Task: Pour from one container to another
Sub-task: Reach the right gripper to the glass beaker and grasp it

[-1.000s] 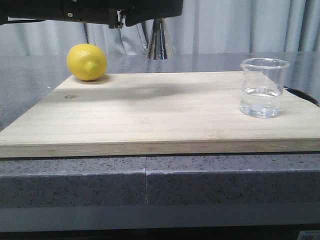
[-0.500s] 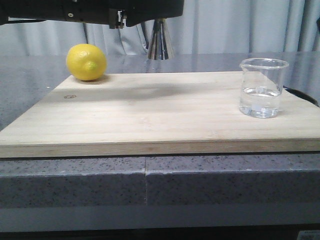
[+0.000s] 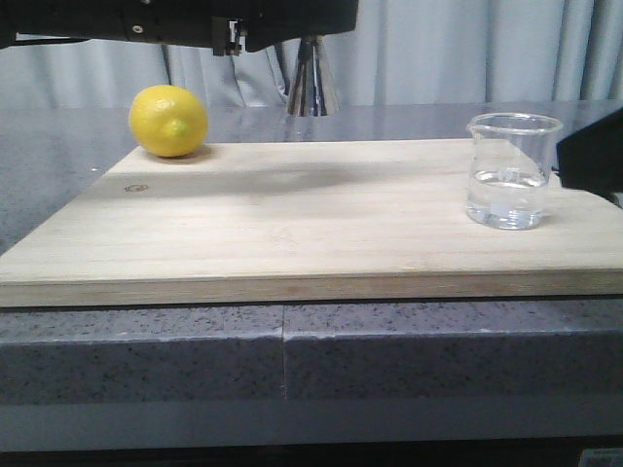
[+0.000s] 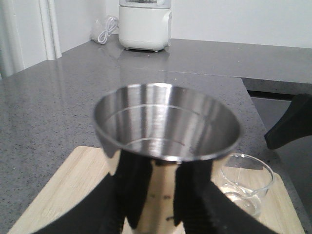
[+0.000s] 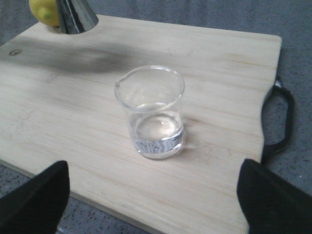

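- Your left gripper (image 4: 161,204) is pinching the steel jigger (image 4: 165,146) with its dark fingers (image 4: 129,195) on both sides, and holds it upright in the air.
- In the front view, the jigger's lower cone (image 3: 311,83) hangs above the far edge of the wooden cutting board (image 3: 292,224), at about 12 o'clock on the board.
- The glass beaker (image 3: 511,170) stands upright on the board at about 3 o'clock, with some clear liquid in it.
- Your right gripper (image 5: 153,195) is spread wide; its two black fingers (image 5: 34,197) are near the beaker on each side and do not touch it.
- A yellow lemon (image 3: 168,121) sits at the board's far left corner, around 10 o'clock.
- The board lies on the grey speckled counter (image 3: 389,350).
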### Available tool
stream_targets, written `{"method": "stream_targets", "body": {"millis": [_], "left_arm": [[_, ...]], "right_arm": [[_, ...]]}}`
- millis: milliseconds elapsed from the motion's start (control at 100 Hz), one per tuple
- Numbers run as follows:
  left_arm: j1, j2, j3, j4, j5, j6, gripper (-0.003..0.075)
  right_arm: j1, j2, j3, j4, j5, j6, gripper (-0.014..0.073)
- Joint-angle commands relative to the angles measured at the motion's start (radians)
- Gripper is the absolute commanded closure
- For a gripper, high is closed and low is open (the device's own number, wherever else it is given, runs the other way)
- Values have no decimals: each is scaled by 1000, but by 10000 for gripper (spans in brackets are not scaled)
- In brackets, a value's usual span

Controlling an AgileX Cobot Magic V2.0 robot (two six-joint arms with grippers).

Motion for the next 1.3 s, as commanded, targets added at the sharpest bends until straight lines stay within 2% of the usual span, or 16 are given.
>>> {"method": "stream_targets", "body": {"millis": [0,320,400,510,580,750,1080,1290], "left_arm": [[-9,-56,-32,-91,109,-11,504],[-9,-56,-32,-91,109,-11,504],[-9,-56,-32,-91,109,-11,504],[-9,-56,-32,-91,109,-11,504],[-9,-56,-32,-91,109,-11,504],[-9,-56,-32,-91,109,-11,504],[-9,-56,-32,-91,109,-11,504],[-9,-56,-32,-91,109,-11,504]], "right_arm": [[12,25,-19,5,-104,-8,-38],[12,42,-19,-8,-121,-8,-38],[12,42,-13,-84,-124,38,-38],[12,42,6,-287,-186,251,-38],[12,42,22,-359,-245,308,-38],[12,106,62,-372,-429,308,-38],[10,387,64,-370,-748,306,-38],[-40,489,44,-356,-832,306,-30]]}}
